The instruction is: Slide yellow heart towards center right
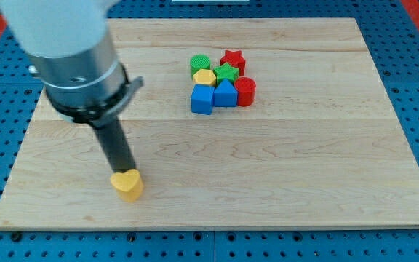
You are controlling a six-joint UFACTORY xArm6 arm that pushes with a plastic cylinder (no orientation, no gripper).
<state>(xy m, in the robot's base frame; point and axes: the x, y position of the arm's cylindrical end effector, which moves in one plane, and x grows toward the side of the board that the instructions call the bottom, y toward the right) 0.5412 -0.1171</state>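
Note:
The yellow heart (127, 184) lies on the wooden board (282, 160) near the view's bottom left. My tip (123, 172) stands at the heart's upper left edge, touching it or nearly so; the rod rises up and to the left from there to the arm's grey body. The very end of the tip is partly hidden behind the heart.
A cluster of blocks sits above the board's middle: green cylinder (200, 64), red star (232, 59), yellow hexagon (204, 76), green star (226, 72), blue cube (202, 99), blue block (225, 94), red cylinder (245, 92). A blue pegboard surrounds the board.

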